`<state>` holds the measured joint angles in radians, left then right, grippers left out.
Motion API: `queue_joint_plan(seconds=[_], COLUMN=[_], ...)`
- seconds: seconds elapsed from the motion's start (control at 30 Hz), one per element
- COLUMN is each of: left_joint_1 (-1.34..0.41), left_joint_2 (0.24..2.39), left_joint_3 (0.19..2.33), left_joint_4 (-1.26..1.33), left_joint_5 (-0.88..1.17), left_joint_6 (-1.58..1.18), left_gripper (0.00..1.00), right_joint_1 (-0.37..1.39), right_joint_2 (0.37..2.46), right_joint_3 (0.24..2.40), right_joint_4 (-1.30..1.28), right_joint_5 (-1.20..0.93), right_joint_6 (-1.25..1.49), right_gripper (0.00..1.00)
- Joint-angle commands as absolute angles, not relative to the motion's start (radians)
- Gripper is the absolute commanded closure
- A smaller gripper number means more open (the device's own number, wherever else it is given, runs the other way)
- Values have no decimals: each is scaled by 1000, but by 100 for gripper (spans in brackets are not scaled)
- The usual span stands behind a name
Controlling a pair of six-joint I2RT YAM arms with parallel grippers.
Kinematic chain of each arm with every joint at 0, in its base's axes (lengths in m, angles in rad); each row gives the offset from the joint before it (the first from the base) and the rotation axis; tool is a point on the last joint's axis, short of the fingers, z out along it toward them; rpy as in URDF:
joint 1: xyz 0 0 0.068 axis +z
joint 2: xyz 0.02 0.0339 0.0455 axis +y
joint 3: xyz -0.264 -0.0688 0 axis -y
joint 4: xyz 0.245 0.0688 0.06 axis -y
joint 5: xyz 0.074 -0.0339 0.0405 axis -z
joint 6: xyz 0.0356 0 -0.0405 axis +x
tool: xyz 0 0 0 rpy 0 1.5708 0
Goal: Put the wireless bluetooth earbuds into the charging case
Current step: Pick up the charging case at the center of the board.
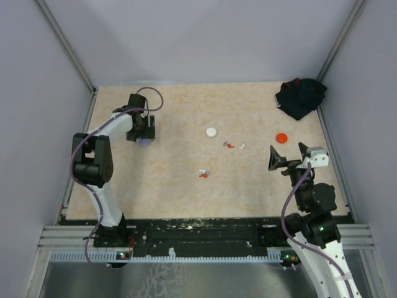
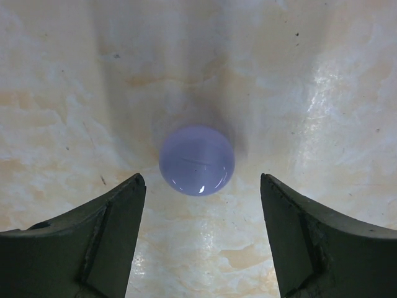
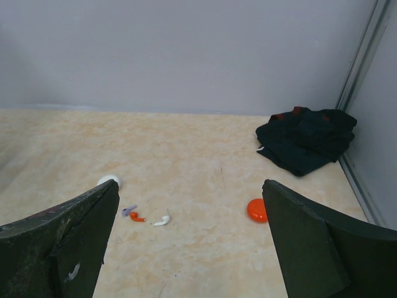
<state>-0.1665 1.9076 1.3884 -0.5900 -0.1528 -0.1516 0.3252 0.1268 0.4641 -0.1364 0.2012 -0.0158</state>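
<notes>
My left gripper (image 1: 142, 133) is open and hangs just above a round lavender case (image 2: 196, 161), which lies closed on the table a little ahead of the open jaws (image 2: 203, 183). Tiny earbuds lie mid-table: a purple and red pair (image 1: 228, 144) with a white one (image 1: 242, 146), and a second small cluster (image 1: 203, 174) nearer the front. The right wrist view shows the purple (image 3: 129, 210), red (image 3: 137, 217) and white (image 3: 162, 220) earbuds. My right gripper (image 1: 286, 158) is open and empty, raised above the table's right side (image 3: 190, 186).
A round white case (image 1: 212, 131) lies left of the earbuds and shows in the right wrist view (image 3: 110, 180). An orange case (image 1: 282, 137) lies at the right (image 3: 256, 210). A dark cloth (image 1: 301, 96) is bunched in the back right corner (image 3: 307, 139). Walls enclose the table.
</notes>
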Motion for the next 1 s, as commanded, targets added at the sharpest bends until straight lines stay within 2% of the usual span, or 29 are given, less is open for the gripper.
queue_joint_plan(seconds=[0.0, 0.23, 0.6, 0.7, 0.97], left_joint_1=[-151, -146, -131, -131, -136], left_joint_2=[1933, 1971, 2010, 2016, 1974], left_joint_3=[1406, 1412, 1433, 1435, 1424], left_joint_4=[-581, -578, -600, -603, -620], left_joint_5=[-153, -116, -77, -59, -2], left_joint_6=[-100, -72, -69, -66, -82], left_gripper=[21, 33, 38, 46, 54], right_joint_1=[339, 338, 339, 337, 339], right_joint_2=[116, 118, 126, 126, 128], right_joint_3=[465, 464, 462, 463, 469], right_joint_4=[-86, -84, -83, -83, -84], right_joint_5=[208, 207, 203, 203, 174], right_joint_6=[-18, -18, -18, -18, -17], right_gripper=[2, 2, 2, 2, 2])
